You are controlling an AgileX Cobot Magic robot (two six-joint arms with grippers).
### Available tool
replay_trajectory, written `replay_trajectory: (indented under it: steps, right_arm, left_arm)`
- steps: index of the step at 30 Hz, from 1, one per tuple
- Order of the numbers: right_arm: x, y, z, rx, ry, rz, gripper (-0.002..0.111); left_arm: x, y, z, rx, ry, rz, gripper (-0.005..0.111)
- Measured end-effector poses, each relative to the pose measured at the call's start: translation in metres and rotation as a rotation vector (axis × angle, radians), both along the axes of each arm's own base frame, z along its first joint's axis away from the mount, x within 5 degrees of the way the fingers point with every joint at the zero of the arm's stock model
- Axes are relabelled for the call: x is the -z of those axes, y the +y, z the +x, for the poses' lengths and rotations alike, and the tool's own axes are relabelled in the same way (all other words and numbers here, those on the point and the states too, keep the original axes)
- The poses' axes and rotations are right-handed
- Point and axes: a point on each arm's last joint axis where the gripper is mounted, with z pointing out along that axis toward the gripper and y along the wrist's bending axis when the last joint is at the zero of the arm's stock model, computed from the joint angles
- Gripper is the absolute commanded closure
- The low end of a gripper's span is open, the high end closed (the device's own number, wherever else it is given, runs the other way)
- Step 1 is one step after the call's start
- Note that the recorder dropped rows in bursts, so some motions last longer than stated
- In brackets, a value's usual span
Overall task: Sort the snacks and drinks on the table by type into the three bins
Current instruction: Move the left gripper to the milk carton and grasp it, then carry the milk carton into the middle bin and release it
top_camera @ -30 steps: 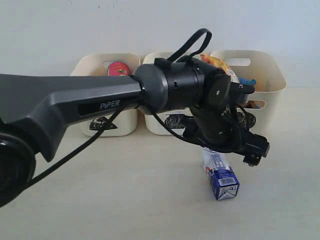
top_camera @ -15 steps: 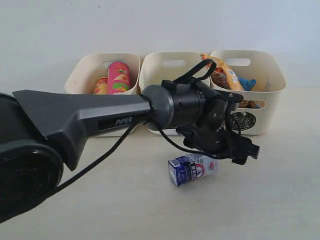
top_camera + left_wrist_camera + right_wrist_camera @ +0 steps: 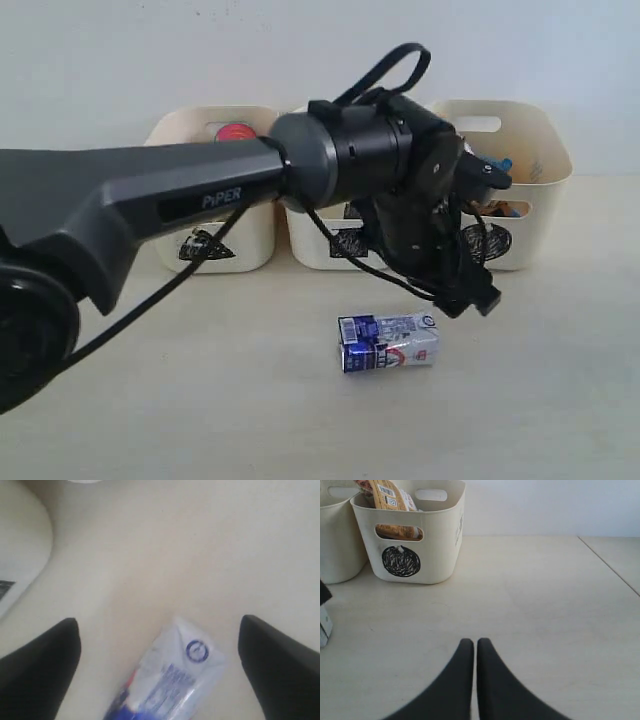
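A: Table (image 3: 560, 400) first. Left gripper (image 3: 478, 298)?
B: Jaws apart, empty. White-blue carton (image 3: 388, 342) lies on its side on the table at the gripper's 8 o'clock, long axis 9-to-3.
A: Right gripper (image 3: 471, 645)?
B: Pinched together, farther off.

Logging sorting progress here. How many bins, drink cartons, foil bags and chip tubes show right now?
Bins: 3 (left bin, middle bin, right bin)
Drink cartons: 1 (white and blue carton, on the table)
Foil bags: 2 (orange bag, blue bag)
Chip tubes: 1 (pink tube)
Total: 7 in view; the arm hides parts of the bins.
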Motion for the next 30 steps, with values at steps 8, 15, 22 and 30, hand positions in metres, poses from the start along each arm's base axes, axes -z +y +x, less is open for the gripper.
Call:
replay_trajectory:
  steps: [8,15,22,30]
  right_arm:
    - [0.000,0.000,0.000,0.000,0.000,0.000,0.108]
    - [0.000,0.000,0.000,0.000,0.000,0.000,0.108]
    - [0.000,0.000,0.000,0.000,0.000,0.000,0.108]
    - [0.000,0.000,0.000,0.000,0.000,0.000,0.108]
  left_arm:
    - [-0.001,0.017,-0.012,0.420,0.023,0.290,0.029]
    - [0.013,0.022,-0.006,0.546,0.041,0.226,0.029]
    - [0.026,0.038,0.014,0.538,0.083,0.186,0.029]
    - [0.065,0.035,0.015,0.608,0.136,0.198,0.037]
